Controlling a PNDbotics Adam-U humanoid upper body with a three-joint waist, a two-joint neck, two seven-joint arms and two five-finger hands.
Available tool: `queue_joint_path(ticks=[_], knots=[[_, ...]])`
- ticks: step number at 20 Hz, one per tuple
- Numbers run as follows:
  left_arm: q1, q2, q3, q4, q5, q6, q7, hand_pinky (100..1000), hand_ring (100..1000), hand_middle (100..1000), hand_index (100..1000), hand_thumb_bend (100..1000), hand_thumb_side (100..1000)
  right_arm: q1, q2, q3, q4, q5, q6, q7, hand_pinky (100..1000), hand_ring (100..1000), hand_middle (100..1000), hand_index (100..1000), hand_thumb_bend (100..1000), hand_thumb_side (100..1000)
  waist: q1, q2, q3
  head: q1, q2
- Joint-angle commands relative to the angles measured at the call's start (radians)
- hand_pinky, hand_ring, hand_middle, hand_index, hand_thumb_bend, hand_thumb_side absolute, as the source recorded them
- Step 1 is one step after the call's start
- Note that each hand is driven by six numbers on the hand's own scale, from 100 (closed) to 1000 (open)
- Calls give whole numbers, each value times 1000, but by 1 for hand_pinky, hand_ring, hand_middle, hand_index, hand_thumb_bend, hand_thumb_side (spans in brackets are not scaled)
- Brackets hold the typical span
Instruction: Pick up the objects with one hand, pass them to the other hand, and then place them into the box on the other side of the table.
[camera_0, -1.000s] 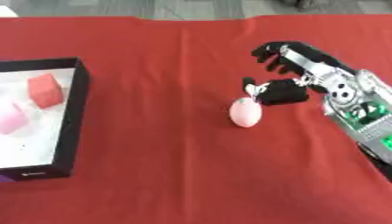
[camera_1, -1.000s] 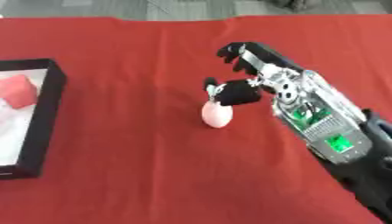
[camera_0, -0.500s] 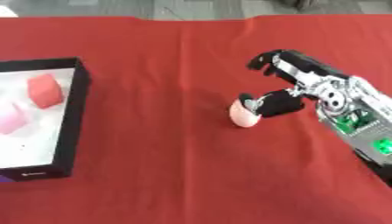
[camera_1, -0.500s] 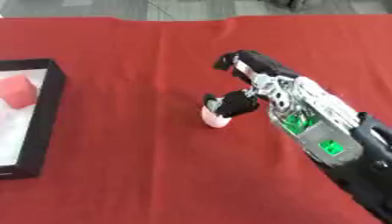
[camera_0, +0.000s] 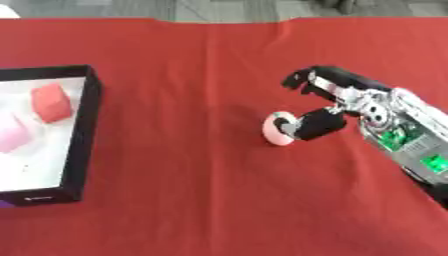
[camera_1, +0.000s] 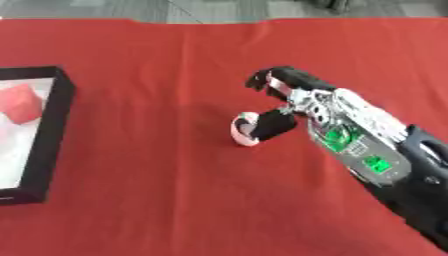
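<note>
A red cloth-covered table (camera_0: 192, 200) fills both views. At its left edge sits a black-walled box (camera_0: 87, 130) with a white floor, already holding a red block (camera_0: 51, 101) and a paler pink piece (camera_0: 10, 139). Well to the right, near the table's middle, lies the task's thing, a small pale pink egg-shaped object (camera_0: 276, 130) resting on the cloth.

The right hand (camera_0: 337, 100) reaches in from the right. Its thumb hovers above the pink egg-shaped object, while the fingers (camera_0: 302, 80) arch above and behind it, curled but apart from it. The hand is thus partly closed, with no contact yet; nothing shows the object lifted off the cloth. The left hand is in neither view.

The main risk is that the rounded object rolls or squirts away leftward if the thumb pushes before the fingers come down on the opposite side. A pinch on such a curved surface could also slip during the lift or the handover.
</note>
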Motion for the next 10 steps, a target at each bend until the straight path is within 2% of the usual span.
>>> queue_joint_path(ticks=[1, 10], knots=[[-6, 28, 8, -7, -7, 3, -1, 891, 782, 803, 796, 249, 877, -5, -36, -2, 9, -1, 149, 156, 855, 847, 829, 878, 322, 295, 2, -16, 2, 0, -10], [-11, 22, 7, -5, -12, 6, -3, 890, 782, 802, 794, 244, 876, 11, -34, 9, 57, -7, 143, 156, 858, 851, 829, 876, 355, 303, 6, -11, 3, 0, -13]])
